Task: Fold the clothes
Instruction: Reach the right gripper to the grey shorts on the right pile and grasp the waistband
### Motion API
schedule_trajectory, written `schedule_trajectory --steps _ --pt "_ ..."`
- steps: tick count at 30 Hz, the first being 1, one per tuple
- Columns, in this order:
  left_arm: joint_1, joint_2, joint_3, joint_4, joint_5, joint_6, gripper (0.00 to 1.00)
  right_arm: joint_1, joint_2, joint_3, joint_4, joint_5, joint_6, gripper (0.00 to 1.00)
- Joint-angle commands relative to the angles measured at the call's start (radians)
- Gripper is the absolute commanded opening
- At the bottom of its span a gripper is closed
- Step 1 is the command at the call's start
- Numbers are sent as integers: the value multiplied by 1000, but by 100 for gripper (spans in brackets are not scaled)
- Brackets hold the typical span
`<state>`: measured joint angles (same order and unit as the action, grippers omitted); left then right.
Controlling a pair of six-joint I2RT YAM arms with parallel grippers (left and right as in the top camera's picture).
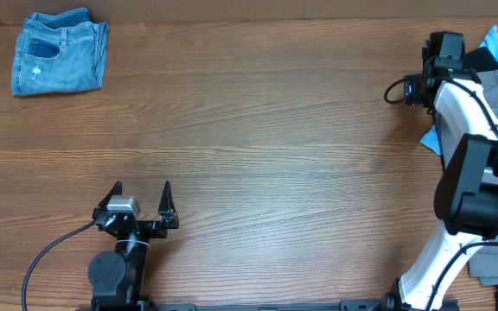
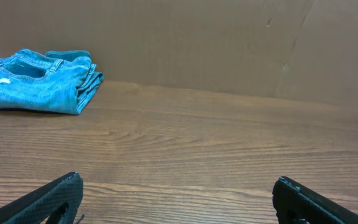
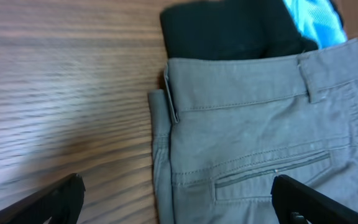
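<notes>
The wooden table (image 1: 258,130) is bare across its middle, with the clothes at its two far ends. The grey shorts (image 3: 260,143), the biggest piece, lie flat directly under the right pincer (image 3: 176,183). Its fingers are spread wide and pinch nothing, with the waistband corner and a welt pocket lying between them in the wrist view. Just beyond that pincer, touching the waistband, lies the black garment (image 3: 229,31). The denim shorts (image 1: 59,53), small and already folded, sit well ahead and to the left of the left pincer (image 1: 142,186), which is also spread and empty, raised near the table's near edge. Smallest in view, the light-blue cloth (image 3: 312,18) peeks out past the black garment, ahead and to the right of the right pincer. The step in hand looks like picking the grey shorts out of the pile. The risk is a closure too far forward, which would catch the black garment along with the waistband and drag both out together. A shallow pinch could take only the top layer, so the shorts would unfold or slip loose when pulled toward the middle of the table.
</notes>
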<state>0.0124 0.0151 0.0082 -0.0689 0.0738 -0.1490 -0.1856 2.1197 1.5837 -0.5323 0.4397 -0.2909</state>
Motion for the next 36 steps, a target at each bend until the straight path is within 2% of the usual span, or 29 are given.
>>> schedule_trajectory --steps 1,24,30,36 --pt "-6 -11 -3 -2 -6 22 100 -3 35 34 27 32 -41 100" --pt "-6 -11 -3 -3 -6 22 100 -64 195 34 57 116 -54 99" --pt "-6 -11 -3 -3 -6 22 100 -80 197 34 56 34 -54 84" --pt "-6 -11 -3 -2 -6 22 100 -78 198 33 61 -38 -50 61"
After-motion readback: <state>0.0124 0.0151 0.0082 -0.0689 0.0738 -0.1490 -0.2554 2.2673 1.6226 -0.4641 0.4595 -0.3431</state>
